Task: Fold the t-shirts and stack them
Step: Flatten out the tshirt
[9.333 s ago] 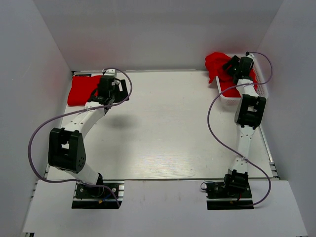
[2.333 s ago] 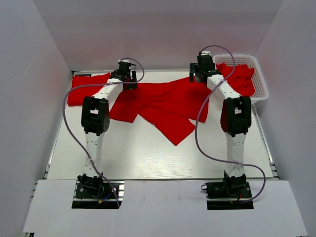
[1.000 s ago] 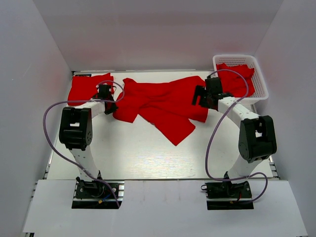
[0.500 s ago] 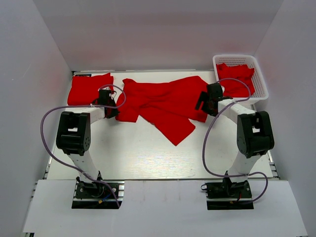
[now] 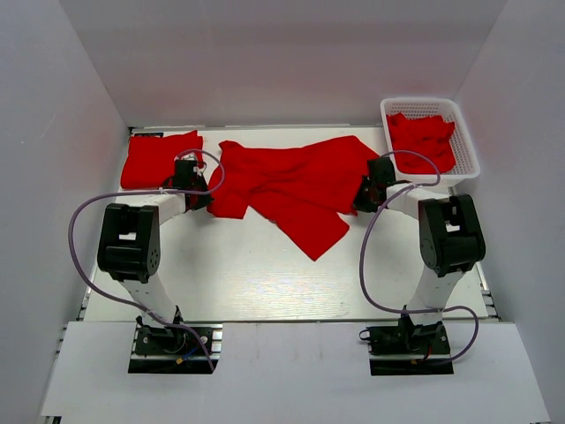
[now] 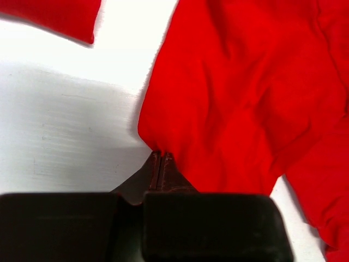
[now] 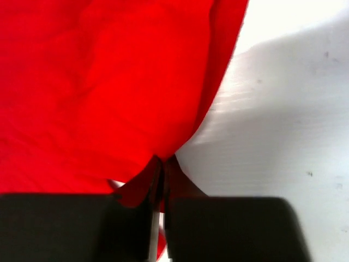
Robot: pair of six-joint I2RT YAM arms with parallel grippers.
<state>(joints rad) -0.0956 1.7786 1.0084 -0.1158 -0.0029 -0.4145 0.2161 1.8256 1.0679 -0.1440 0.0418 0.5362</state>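
Observation:
A red t-shirt (image 5: 291, 185) lies spread and rumpled across the back middle of the table. My left gripper (image 5: 205, 202) is shut on its left corner (image 6: 158, 148). My right gripper (image 5: 360, 203) is shut on its right edge (image 7: 163, 153), low over the table. A folded red t-shirt (image 5: 159, 157) rests at the back left. More red t-shirts (image 5: 424, 141) fill the white basket (image 5: 463, 132) at the back right.
The white enclosure walls stand close on the left, right and back. The left arm's purple cable (image 5: 97, 208) loops out over the table's left side, and the right arm's cable (image 5: 371, 256) hangs near the right arm.
My right gripper has dropped to the shirt's right edge and closed on it. The left gripper has dropped to the left corner and closed on it.

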